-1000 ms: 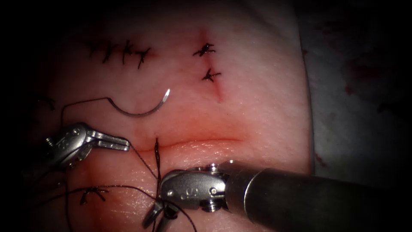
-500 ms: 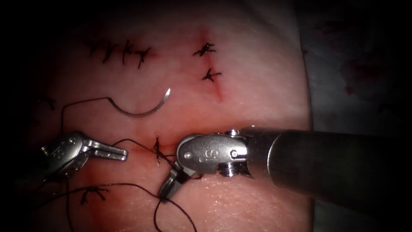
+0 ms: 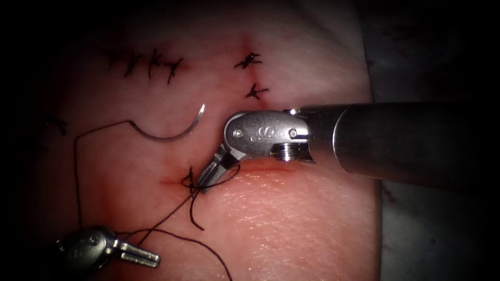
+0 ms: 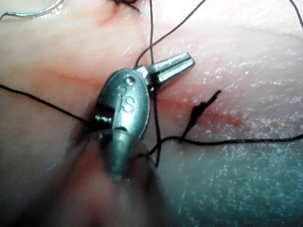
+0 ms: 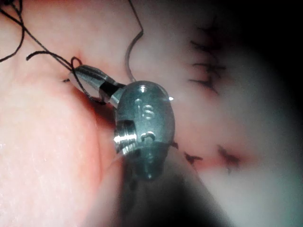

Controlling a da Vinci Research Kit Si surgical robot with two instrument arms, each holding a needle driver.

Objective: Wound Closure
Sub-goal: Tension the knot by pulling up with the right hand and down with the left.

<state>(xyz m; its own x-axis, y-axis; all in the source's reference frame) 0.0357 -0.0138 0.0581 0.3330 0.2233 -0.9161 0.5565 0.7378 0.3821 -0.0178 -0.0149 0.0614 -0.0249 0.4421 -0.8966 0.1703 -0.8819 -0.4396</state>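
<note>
While my left tool (image 3: 139, 254) lies nearest the endoscope with its jaws open, thread (image 3: 172, 211) runs from it up to the cut (image 3: 260, 169), though I cannot be sure the strand sits between the jaws. Beyond it, my right tool (image 3: 208, 174) has its jaws closed at the stitch on the cut's left end, with thread looped around them. Farthest back, the needle (image 3: 172, 132) rests free on the tissue (image 3: 291, 218), above the cut, held by neither tool.
</note>
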